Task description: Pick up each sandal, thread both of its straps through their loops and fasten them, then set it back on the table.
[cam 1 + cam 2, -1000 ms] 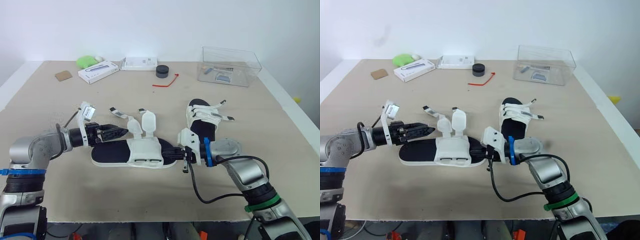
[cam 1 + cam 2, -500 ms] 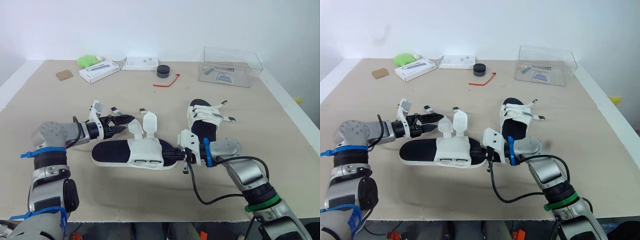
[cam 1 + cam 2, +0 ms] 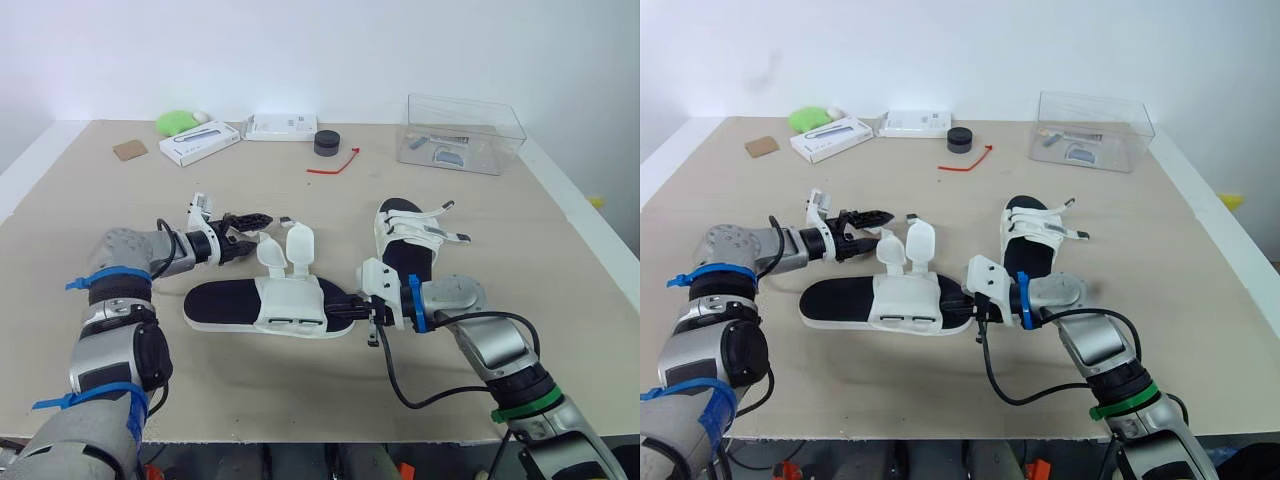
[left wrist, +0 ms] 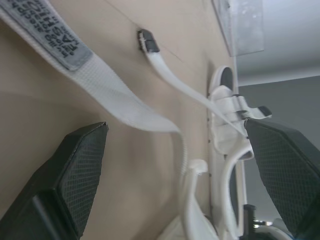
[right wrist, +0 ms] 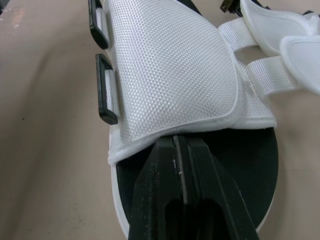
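A sandal (image 3: 262, 310) with a black sole and white upper lies flat mid-table, its two padded flaps (image 3: 287, 248) standing up and its two white straps unfastened. My left gripper (image 3: 244, 230) is open at the strap ends, and one strap (image 4: 115, 100) runs between its fingers (image 4: 75, 175) without being pinched. My right gripper (image 3: 348, 305) is shut, lying over the toe-end footbed with its tips (image 5: 180, 142) at the rim of the white upper. A second sandal (image 3: 404, 243) lies to the right with its strap ends sticking out.
A clear plastic box (image 3: 462, 132) stands at the back right. Along the far edge lie two white boxes (image 3: 197, 142) (image 3: 280, 126), a black puck (image 3: 325, 142), a red cord (image 3: 335, 164), a green lump (image 3: 175, 122) and a brown card (image 3: 127, 150).
My left gripper has swung away from the sandal's heel, farther back and rightward to the strap ends. The right gripper and both sandals stay put.
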`<state>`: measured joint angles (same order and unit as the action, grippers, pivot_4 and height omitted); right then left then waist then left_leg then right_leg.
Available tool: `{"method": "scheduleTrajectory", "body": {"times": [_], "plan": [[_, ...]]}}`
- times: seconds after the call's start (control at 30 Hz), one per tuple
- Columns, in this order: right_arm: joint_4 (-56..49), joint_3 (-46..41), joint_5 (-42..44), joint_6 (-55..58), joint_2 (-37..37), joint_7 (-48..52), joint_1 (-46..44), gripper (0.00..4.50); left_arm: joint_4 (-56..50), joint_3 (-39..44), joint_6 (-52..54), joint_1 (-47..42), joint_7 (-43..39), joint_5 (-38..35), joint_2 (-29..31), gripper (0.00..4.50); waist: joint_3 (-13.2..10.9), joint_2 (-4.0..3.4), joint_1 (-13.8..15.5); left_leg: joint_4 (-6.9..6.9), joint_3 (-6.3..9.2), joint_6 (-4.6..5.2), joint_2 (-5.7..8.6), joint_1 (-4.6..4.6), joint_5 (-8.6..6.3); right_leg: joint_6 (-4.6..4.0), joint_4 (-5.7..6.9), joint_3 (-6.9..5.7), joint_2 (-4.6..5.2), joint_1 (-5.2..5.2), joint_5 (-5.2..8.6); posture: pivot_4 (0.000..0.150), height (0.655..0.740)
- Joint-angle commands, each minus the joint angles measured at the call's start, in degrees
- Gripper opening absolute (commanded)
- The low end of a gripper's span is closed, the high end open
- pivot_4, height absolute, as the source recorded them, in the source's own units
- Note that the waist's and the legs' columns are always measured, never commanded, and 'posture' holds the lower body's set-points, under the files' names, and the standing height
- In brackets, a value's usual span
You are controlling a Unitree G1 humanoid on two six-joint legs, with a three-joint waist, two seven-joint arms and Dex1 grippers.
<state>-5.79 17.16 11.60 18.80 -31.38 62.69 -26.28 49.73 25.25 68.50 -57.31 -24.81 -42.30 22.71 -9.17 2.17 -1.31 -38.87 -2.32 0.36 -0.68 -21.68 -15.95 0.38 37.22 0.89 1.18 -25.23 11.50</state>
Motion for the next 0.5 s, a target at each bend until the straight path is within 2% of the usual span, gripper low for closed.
{"method": "scheduleTrajectory", "body": {"times": [0.03,0.13,0.2,0.27,0.43,0.47,0.5], "plan": [[-1.3,-0.7,0.2,-0.9,-0.3,0.4,-1.1,0.05,2.4,-1.3,-2.2,-2.6,-3.6,2.0,0.5,4.50,0.0,0.00,0.0,0.00,0.00,0.00,0.00,0.00,0.00,0.00,0.00,0.00,0.00,0.00,0.00,0.150,0.7400],[-1.6,-0.7,0.2,-0.8,-0.5,0.4,-0.9,0.05,5.6,-1.4,-4.0,-4.1,-4.7,3.3,-0.1,4.50,0.0,0.01,0.1,0.00,0.02,0.00,0.02,-0.02,0.00,0.00,0.00,-0.03,0.01,0.00,0.00,0.150,0.7400],[-2.0,-0.5,0.1,-0.8,-0.6,0.5,-0.7,0.00,7.9,-1.1,-5.1,-5.1,-4.8,3.7,-0.4,3.98,0.0,0.01,0.1,0.00,0.03,0.00,0.02,-0.03,0.00,0.01,0.00,-0.04,0.01,0.00,0.00,0.150,0.7400],[-2.1,-0.5,0.0,-0.7,-0.7,0.5,-0.7,0.00,9.7,-1.1,-5.9,-6.0,-4.9,4.4,-0.6,3.25,0.0,0.01,0.1,0.00,0.03,0.00,0.03,-0.04,0.00,0.01,-0.01,-0.05,0.01,0.00,0.00,0.150,0.7400],[-2.4,-0.5,0.2,-0.4,-0.8,0.5,-0.8,0.00,12.9,-1.3,-7.9,-7.4,-4.7,6.5,-0.8,0.47,0.0,0.01,0.0,0.00,0.03,0.01,0.03,-0.08,0.00,0.02,-0.02,-0.09,0.01,-0.03,0.01,0.150,0.7400],[-2.3,-0.5,0.1,-0.5,-0.8,0.5,-0.8,0.00,13.3,-1.3,-8.4,-7.6,-4.7,6.9,-0.8,0.11,0.0,0.01,0.0,0.00,0.04,0.01,0.03,-0.08,0.00,0.02,-0.02,-0.09,0.01,-0.03,0.00,0.150,0.7400],[-2.3,-0.5,0.1,-0.5,-0.8,0.6,-0.9,0.00,13.5,-1.5,-9.1,-7.7,-5.0,7.4,-0.8,0.02,0.0,0.01,0.0,0.00,0.04,0.01,0.02,-0.08,0.00,0.02,-0.02,-0.10,0.00,-0.03,0.00,0.150,0.7400]]}}
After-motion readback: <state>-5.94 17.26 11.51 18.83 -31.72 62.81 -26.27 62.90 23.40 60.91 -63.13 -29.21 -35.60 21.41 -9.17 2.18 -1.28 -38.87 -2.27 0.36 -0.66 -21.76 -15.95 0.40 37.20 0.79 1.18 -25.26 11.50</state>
